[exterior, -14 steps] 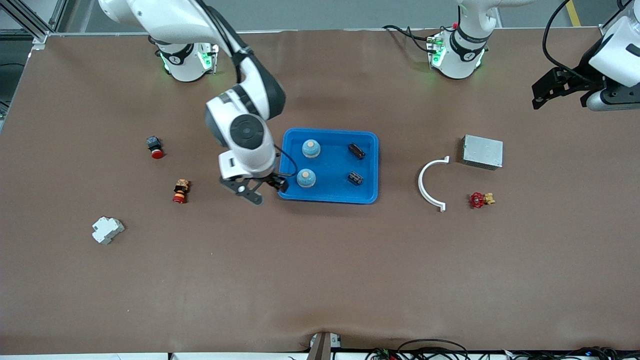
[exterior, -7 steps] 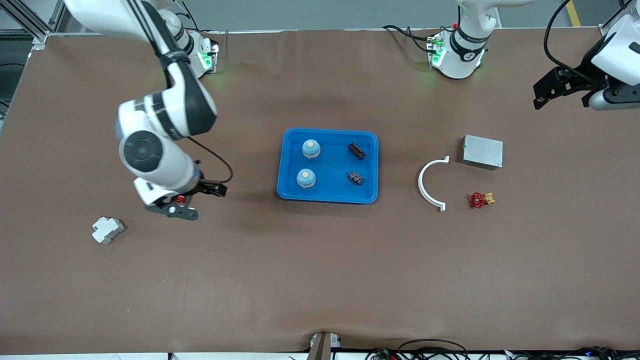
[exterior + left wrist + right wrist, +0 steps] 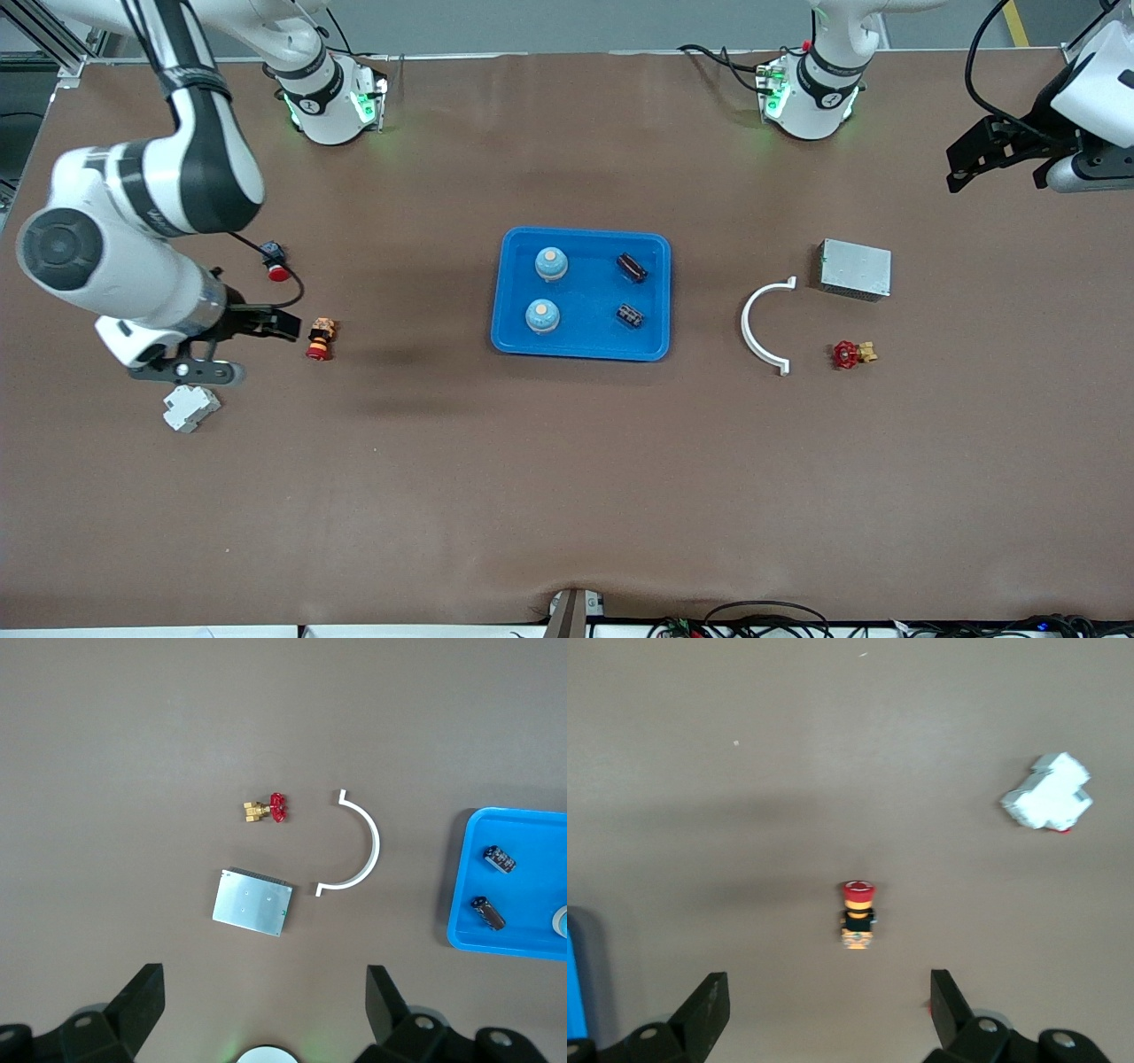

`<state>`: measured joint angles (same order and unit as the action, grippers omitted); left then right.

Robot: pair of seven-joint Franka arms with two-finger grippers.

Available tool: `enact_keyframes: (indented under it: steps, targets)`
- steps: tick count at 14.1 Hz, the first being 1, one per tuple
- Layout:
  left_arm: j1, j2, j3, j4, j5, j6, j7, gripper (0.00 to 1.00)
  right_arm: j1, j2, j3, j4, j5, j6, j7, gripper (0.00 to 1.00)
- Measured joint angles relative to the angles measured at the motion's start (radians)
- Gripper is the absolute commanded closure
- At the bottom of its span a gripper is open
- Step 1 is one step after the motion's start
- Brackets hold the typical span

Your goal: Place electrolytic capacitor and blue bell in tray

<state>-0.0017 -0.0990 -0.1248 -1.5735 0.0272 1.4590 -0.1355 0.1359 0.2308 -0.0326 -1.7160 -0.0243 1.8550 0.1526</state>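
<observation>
Once over the tray [image 3: 580, 341], right fingers [image 3: 288, 326] withdrew.

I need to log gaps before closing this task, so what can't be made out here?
- Blue tray: left wrist view, cut by the edge, with one bell a sliver.
- Capacitor markings: too small, front view.
- White breaker: right wrist view, blurred.

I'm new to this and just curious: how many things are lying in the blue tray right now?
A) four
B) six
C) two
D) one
A: the blue tray holds two round blue bells toward the right arm's end and two small dark capacitors toward the left arm's end.
</observation>
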Motion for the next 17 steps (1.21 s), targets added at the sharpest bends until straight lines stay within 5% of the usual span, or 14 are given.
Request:
enact_keyframes:
  steps: [17]
  targets:
    - [-0.002, -0.001, -0.013, 0.004, 0.0, -0.001, -0.004, 0.0, -0.161, -0.274, 0.005, 0.016, -0.026, -0.183, -0.219, 0.0]
